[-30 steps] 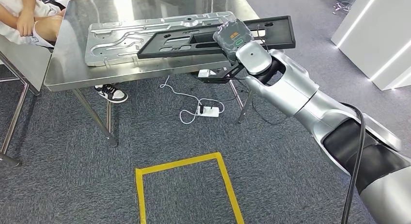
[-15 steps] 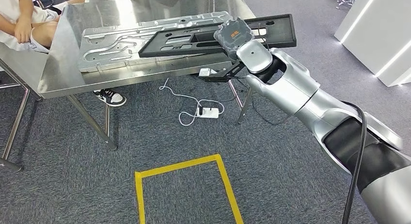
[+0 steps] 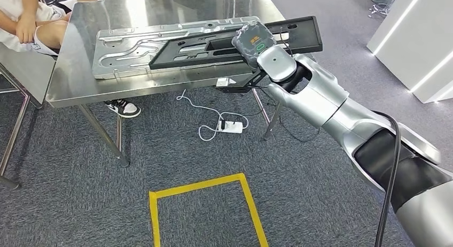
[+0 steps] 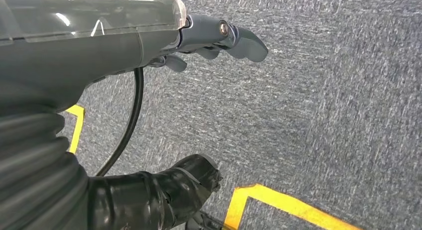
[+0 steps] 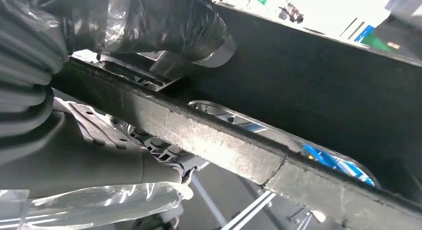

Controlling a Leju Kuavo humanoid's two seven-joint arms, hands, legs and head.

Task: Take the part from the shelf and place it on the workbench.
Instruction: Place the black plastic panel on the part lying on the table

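Bright even indoor light, glare on the steel workbench (image 3: 80,86) (sheen mostly at left), right wrist view close and soft, background overexposed

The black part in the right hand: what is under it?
Under the black part lies a silver plate on the steel table. The part covers the plate's right portion, and the right hand hides the area beneath its grip.

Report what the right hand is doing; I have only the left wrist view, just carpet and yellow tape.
Observer: The right hand grips a long black part, right of its middle.
Operator: Say where the part is.
Observer: It stretches over a silver plate lying on the steel workbench.
Operator: Name anyone nearby.
Observer: A person sits at the workbench's far left corner.
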